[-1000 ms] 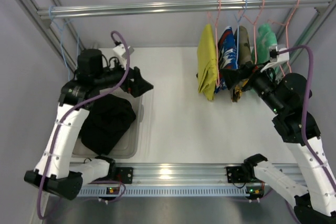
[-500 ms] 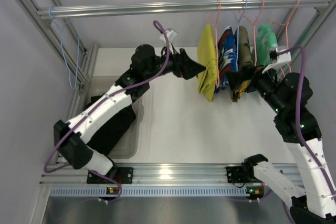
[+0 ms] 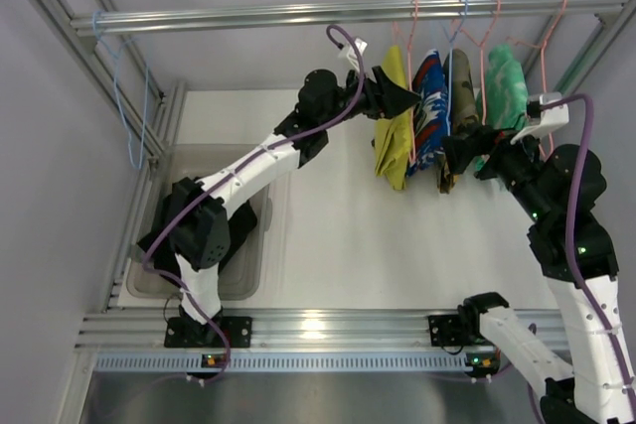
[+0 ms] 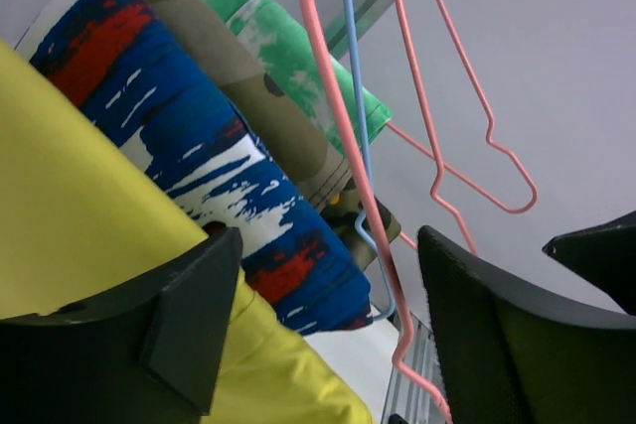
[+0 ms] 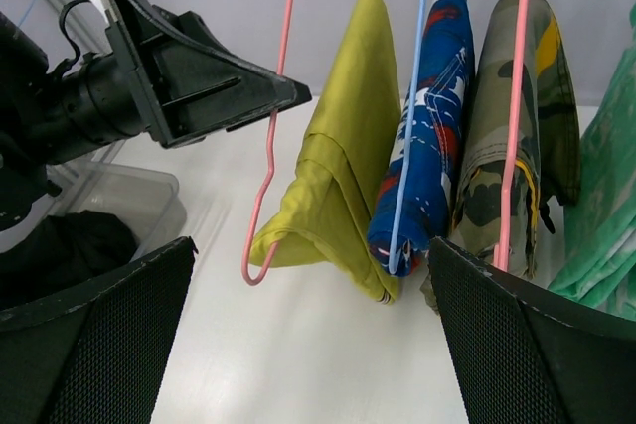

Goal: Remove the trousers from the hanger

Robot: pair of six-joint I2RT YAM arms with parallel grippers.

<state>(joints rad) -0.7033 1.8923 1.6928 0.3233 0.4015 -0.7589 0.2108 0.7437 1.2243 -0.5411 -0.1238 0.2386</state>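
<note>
Nearest, left: clear plastic bin (image 5: 139,201) on the white counter (image 3: 338,245), holding a heap of plain black cloth trousers (image 5: 60,250), judged already off a hanger.
Nearest, right: right fingers (image 3: 459,151) spread wide, pinching nothing, level with the lower ends of the hung row, close before the camouflage-patterned garment (image 5: 497,166).
Further in: left fingers (image 3: 402,98) spread apart, nothing pinched, arm extended across the counter to the upper part of the bright yellow cloth trousers (image 3: 393,136).
Place of the yellow trousers: draped on a pink wire hanger (image 5: 266,161), leftmost of the hung row, just beside the blue, white and red printed garment (image 4: 199,156).
Deciding relation: in the left wrist view, yellow cloth right beside one finger and pink wire crossing the gap between the two. Left arm plainly nearer than the right.
Long axis: roughly up and down, top at the hanger, loose ends pointing down toward the counter.
Step, as judged: closing on the yellow cloth near its top, then drawing it off the wire toward the bin side.
Risk, as judged: catching wire along with cloth and dragging the hanger.
Farthest: metal rail (image 3: 298,15) carrying the hangers, a green garment (image 3: 507,81) toward its right end, an empty blue wire hanger (image 3: 124,106) at its left end.
</note>
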